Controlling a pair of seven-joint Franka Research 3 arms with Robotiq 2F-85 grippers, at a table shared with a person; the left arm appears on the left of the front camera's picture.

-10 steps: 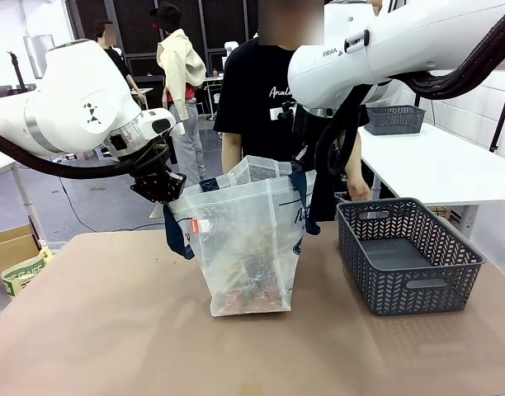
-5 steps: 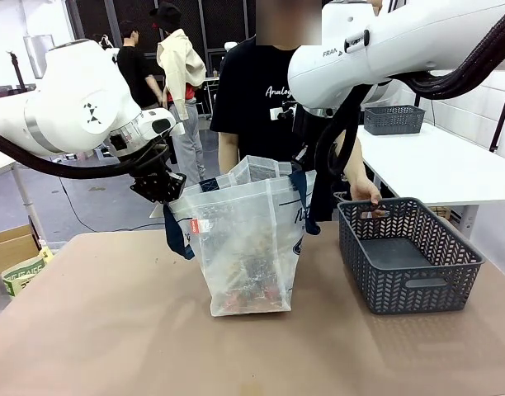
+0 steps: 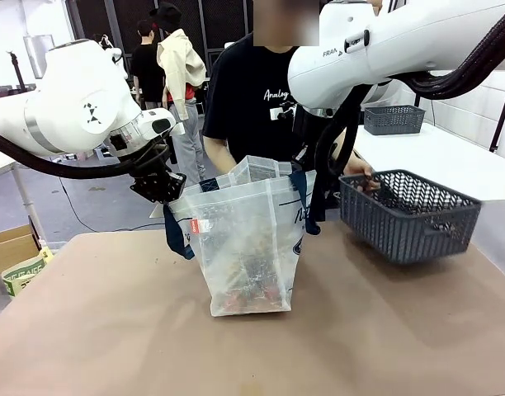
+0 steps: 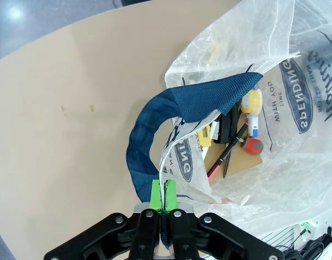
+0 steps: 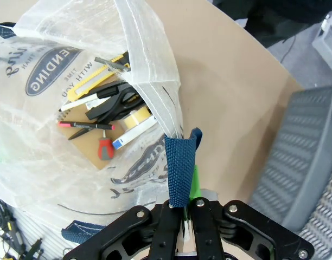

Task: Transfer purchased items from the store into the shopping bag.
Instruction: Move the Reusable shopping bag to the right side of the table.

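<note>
The shopping bag [image 3: 248, 239] stands upright mid-table, held wide at the mouth. My left gripper [image 3: 163, 188] is shut on its left navy handle [image 4: 155, 141]. My right gripper [image 5: 182, 212] is shut on the other navy handle [image 5: 179, 162]. Inside the bag, at the bottom, a flat brown cardboard box [image 4: 239, 162] lies under a yellow-and-black object [image 5: 98, 76], pens, scissors and tape. To the right of the bag, the person's hand [image 3: 360, 175] holds the dark grey basket [image 3: 413, 216] by its far rim, tilted and off the table.
The tan table [image 3: 112, 330] has open surface in front of and left of the bag. A second grey basket [image 3: 394, 119] sits on a white table behind. Cardboard boxes [image 3: 13, 256] stand on the floor at the left. The person stands just behind the bag.
The person reached down, took the grey basket by its rim and lifted it off the table, tilting it. Both arms and the bag have stayed put.
</note>
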